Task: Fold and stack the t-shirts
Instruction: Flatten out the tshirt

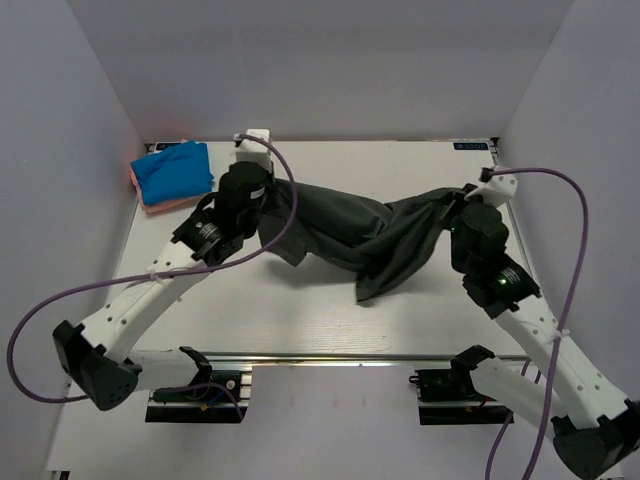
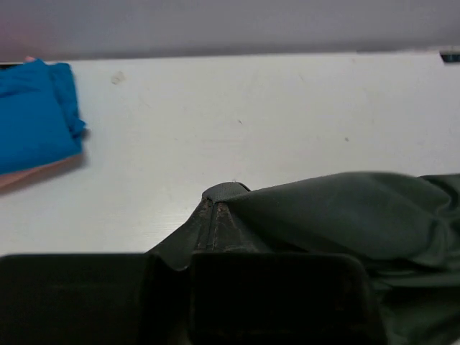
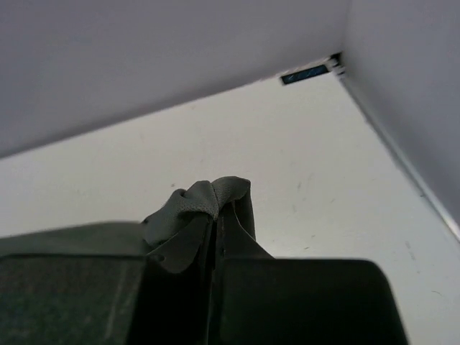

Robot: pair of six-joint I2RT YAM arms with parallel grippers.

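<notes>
White bench [image 1: 300, 310], pale walls around. My left tool [image 2: 215, 210] is clenched on a bunched edge of the dark t-shirt [image 1: 370, 235]; my right tool [image 3: 215, 207] is clenched on another edge, cloth draped between them mid-bench. Folded blue t-shirt [image 1: 175, 170] sits on the pink t-shirt [image 1: 148, 206], far left corner. Risk: thin pinches could slip if I stretch hard; uneven lift would twist it. No containers seen.

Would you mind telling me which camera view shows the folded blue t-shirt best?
Top external: the whole blue t-shirt shows, folded atop the pink t-shirt at far left. Left wrist catches only part of it at the frame's edge; right wrist shows none of it.
</notes>
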